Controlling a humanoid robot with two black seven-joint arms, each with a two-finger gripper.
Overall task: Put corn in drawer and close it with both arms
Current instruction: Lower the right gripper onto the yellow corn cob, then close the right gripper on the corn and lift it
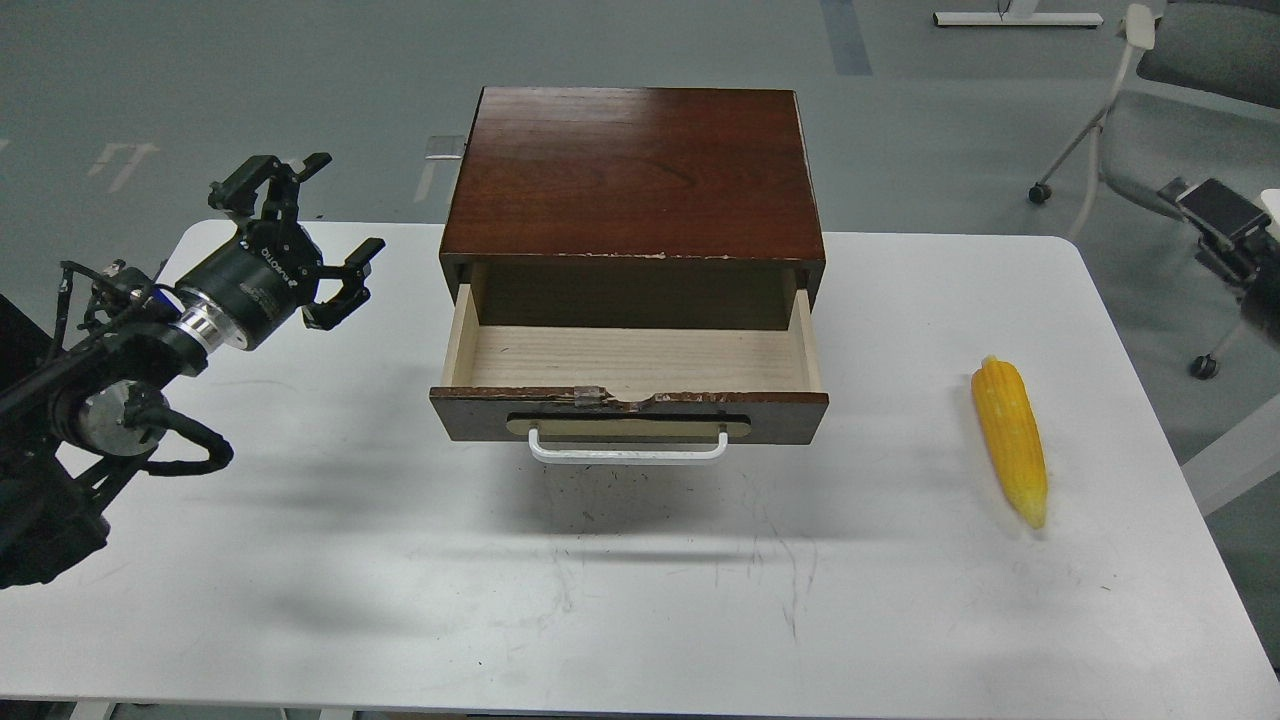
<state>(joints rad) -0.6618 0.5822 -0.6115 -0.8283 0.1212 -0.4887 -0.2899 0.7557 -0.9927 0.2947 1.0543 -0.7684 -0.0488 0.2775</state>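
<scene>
Left tool [300, 235]: my left arm [120, 360] comes in from the left edge, raised over the counter's left end. Fingers spread wide, nothing betw. them. It sits well left of the drawer, touching nothing.
Right tool: my right arm shows at the right edge of the head view, raised, fingers open.
Writing: white lettering on the black body of the left tool, seen at a slant and too small for me to read w/ certainty. No other readable label anywhere.
Drawer [630, 385]: pulled out toward me from the cabinet, open. Pale wood inside, nothing in it. Dark brown front w/ chipped top edge, worst near the middle. Tan oval plate on the front, no writing I can make out on it.
Handle [627, 450]: white bar, mounted across the oval plate, facing me.
Cabinet [635, 170]: dark reddish-brown wood box, glossy top, front lip chipped. Stands at the counter's far middle.
Corn [1010, 440]: lying flat on the counter's right side, well apart from the drawer. Yellow-orange, rows of kernels, blunt end away from me, pointed tip toward me and slightly right. Nothing touches it.
Counter [640, 600]: white top, rounded corners, scuffed w/ dark marks in front of the drawer.
Chair [1170, 90]: grey office chair on casters, on the floor past the counter's far right corner.
</scene>
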